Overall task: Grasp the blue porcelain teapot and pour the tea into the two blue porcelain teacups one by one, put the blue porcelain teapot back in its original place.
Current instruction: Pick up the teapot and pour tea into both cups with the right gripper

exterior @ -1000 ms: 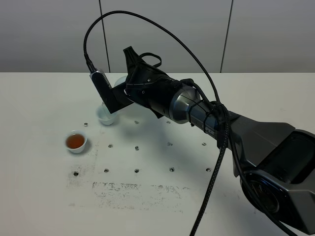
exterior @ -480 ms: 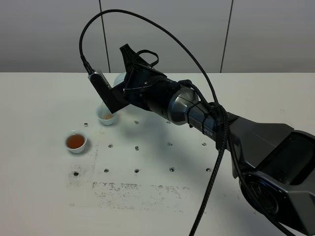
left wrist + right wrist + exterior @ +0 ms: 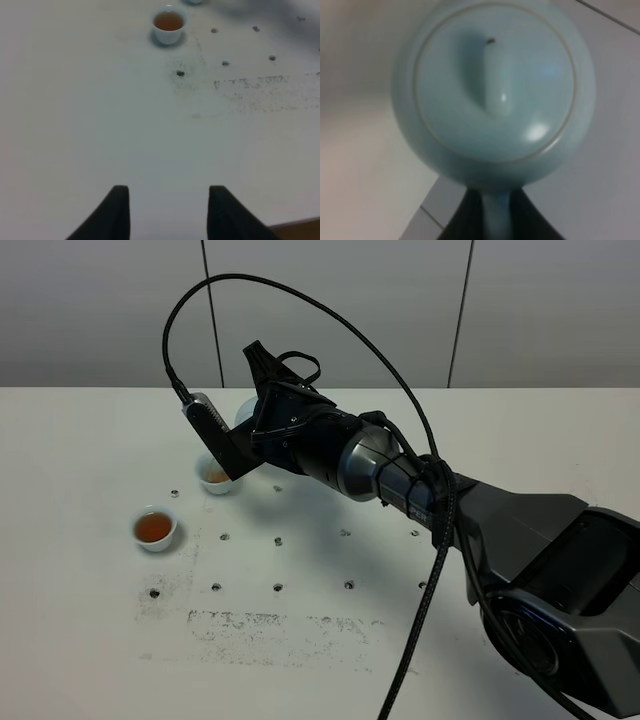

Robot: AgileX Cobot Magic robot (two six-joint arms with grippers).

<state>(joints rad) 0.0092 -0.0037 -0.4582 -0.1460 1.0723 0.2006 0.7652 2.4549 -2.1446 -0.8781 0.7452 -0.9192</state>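
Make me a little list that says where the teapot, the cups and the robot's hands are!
Teapot: lid on, held by its handle in the right gripper
Front cup: standing on the table, brown tea inside
Back cup: close to the teapot, a little tea inside
Left gripper: open, holding nothing, over bare table

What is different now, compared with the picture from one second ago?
The far teacup looked empty a second ago and now holds some brown tea. The right gripper, shut on the handle of the blue porcelain teapot, has shifted slightly to the left and turned a little more over that cup. The near teacup, with tea in it, stayed where it was.
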